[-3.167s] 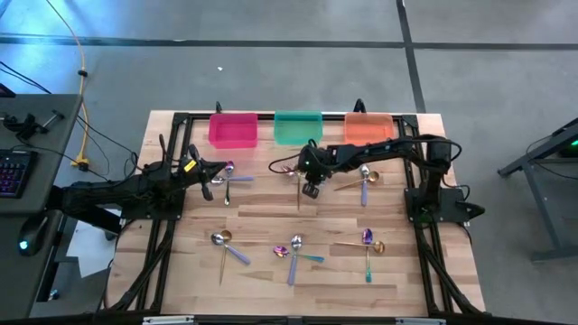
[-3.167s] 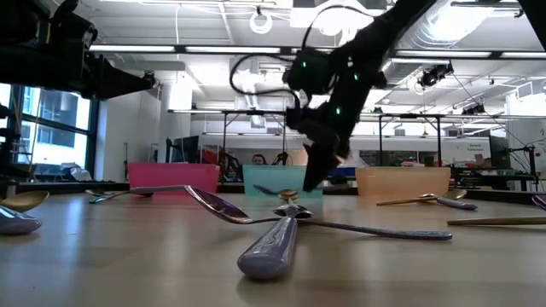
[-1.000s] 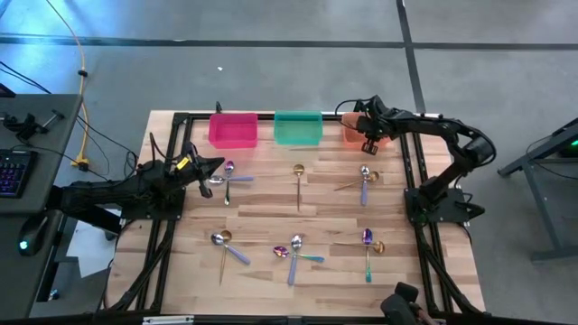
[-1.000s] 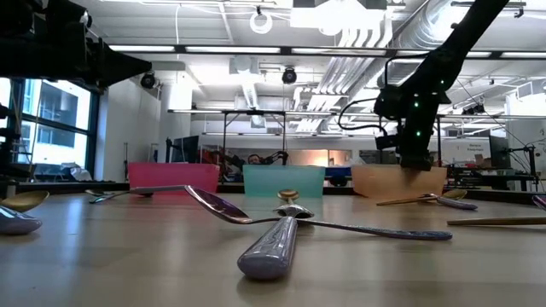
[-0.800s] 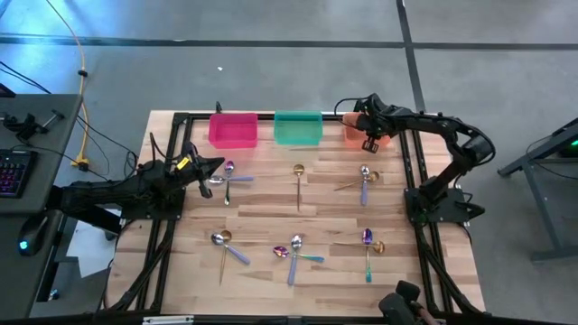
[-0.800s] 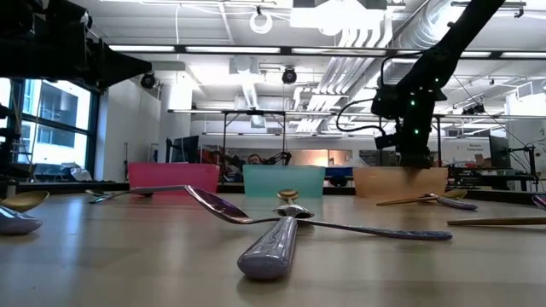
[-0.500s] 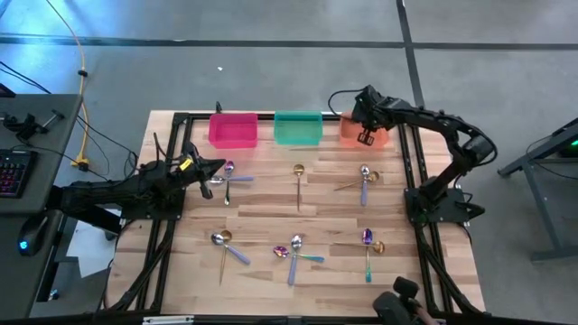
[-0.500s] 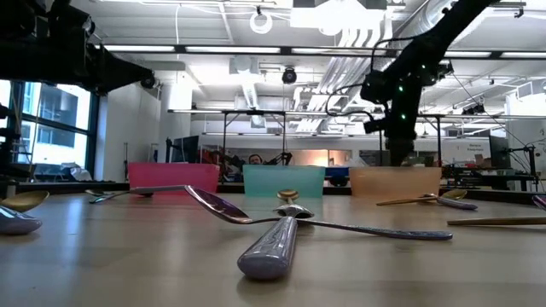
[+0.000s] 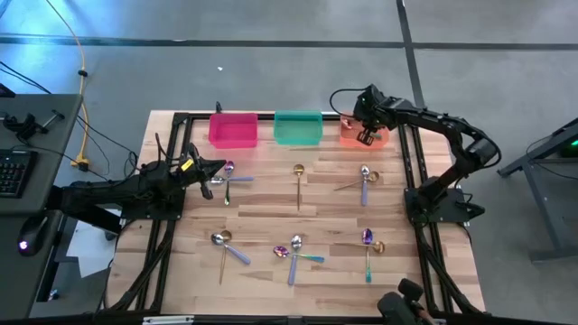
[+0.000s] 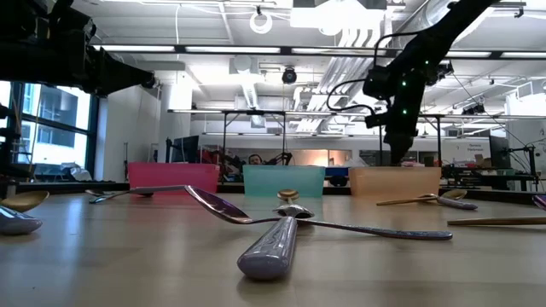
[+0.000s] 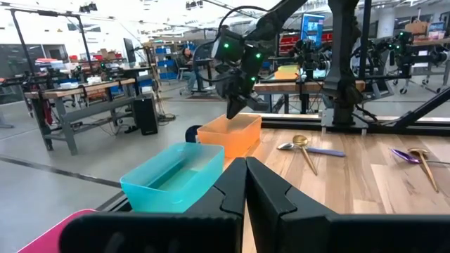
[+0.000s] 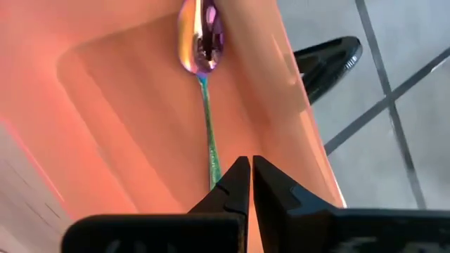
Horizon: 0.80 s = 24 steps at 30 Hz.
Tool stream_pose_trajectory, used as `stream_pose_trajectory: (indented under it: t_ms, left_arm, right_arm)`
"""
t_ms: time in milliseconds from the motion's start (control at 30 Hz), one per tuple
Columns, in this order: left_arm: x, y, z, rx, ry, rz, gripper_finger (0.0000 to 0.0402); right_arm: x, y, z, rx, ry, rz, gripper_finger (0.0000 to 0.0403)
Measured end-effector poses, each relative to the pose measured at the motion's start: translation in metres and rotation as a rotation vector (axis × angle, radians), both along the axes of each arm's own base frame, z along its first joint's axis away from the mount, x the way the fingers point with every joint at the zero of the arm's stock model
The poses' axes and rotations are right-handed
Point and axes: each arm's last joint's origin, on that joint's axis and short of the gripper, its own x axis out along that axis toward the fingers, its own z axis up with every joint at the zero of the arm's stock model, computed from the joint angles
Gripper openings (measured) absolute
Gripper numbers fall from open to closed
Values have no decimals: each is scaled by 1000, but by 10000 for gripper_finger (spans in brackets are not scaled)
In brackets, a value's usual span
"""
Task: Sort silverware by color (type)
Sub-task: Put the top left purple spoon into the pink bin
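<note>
Right gripper point(image 9: 365, 137) hangs over translucent orange plastic bin point(image 9: 351, 140), fingers closed and empty, lifted since a second ago. Iridescent purple spoon with teal handle point(image 12: 202, 77) lies inside bin: one sorted. Left gripper point(image 9: 213, 169) waits shut at table's left.

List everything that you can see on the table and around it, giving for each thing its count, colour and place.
table: one, light wood, centre
bins: three along the far edge, pink bin, green bin, orange bin
gold spoon: one, alone in mid-table
other loose spoons: gold, silver-lavender and purple-teal, in five crossed clusters; exact count unclear
purple spoon: one, teal handle, inside the orange bin, lying loose below the right claw
keyboard: one, dark, on the desk to the left
left claw: shut, empty, near the left cluster
right claw: shut, above the orange bin
</note>
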Motion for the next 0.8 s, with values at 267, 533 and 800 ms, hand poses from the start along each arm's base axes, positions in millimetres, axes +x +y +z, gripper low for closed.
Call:
stream_pose_trajectory:
  t_ms: [267, 533, 800]
  left_arm:
    - [0, 0, 0, -10, -4, 0, 0]
    - [1, -1, -2, -27, 10, -36, 0]
    - [4, -1, -6, -43, 51, -46, 0]
  right_arm:
    - [-6, 8, 21, -52, -39, -79, 80]
    - [-13, 40, 28, 46, -452, 32, 88]
    - [-7, 89, -5, 56, -645, 161, 5]
